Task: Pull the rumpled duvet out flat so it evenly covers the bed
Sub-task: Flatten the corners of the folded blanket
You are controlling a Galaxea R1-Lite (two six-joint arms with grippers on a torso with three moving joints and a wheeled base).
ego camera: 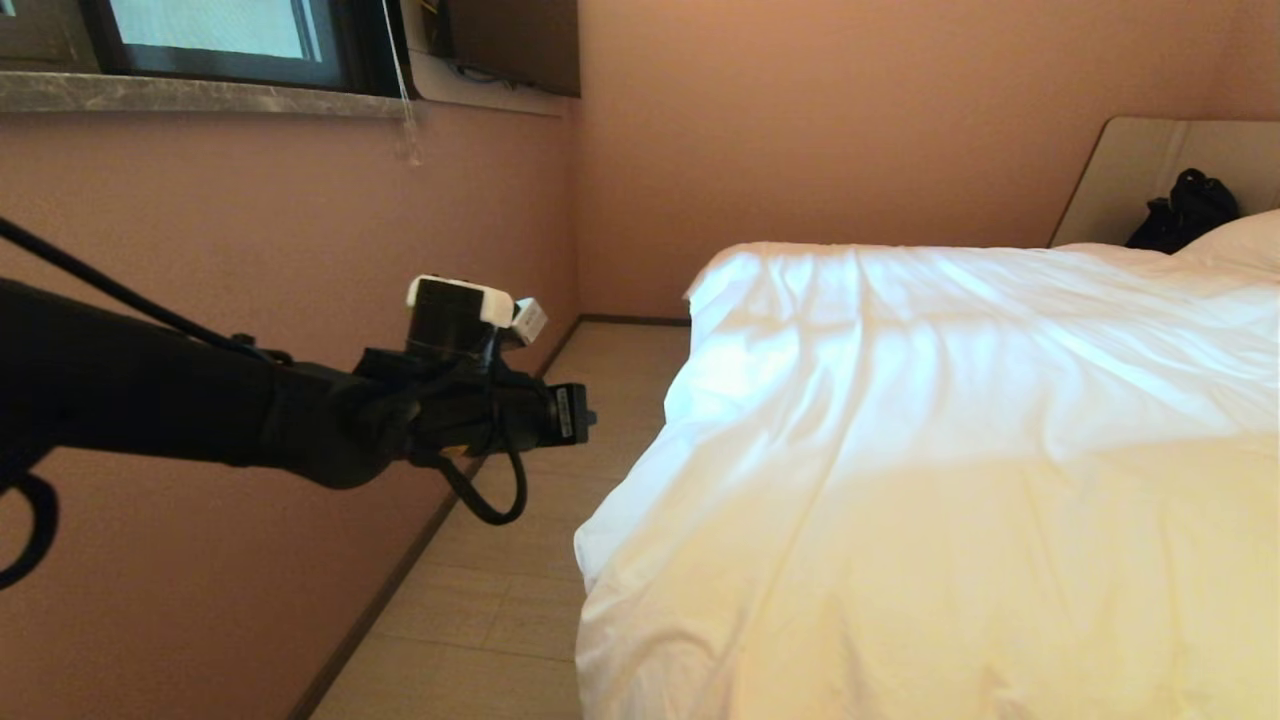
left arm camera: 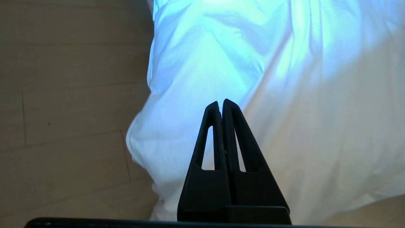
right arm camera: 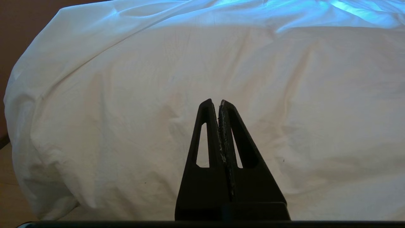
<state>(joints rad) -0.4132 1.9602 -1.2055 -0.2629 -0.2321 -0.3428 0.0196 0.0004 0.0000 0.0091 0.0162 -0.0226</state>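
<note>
The white duvet (ego camera: 950, 450) lies spread over the bed, creased, and its near left corner hangs down toward the floor. The beige headboard (ego camera: 1130, 170) shows at the far right. My left arm reaches in from the left, and the left gripper (ego camera: 575, 412) hangs in the air over the floor strip beside the bed, apart from the duvet. In the left wrist view the left gripper (left arm camera: 220, 102) is shut and empty above the duvet (left arm camera: 221, 57) corner. The right gripper (right arm camera: 215, 101) is shut and empty, facing the duvet's (right arm camera: 158, 95) hanging side; it is outside the head view.
A narrow strip of wooden floor (ego camera: 500, 600) runs between the bed and the pink wall (ego camera: 250, 250) on the left. A white pillow (ego camera: 1240, 240) and a black bag (ego camera: 1185, 210) lie by the headboard. A window sill (ego camera: 200, 95) runs above the left arm.
</note>
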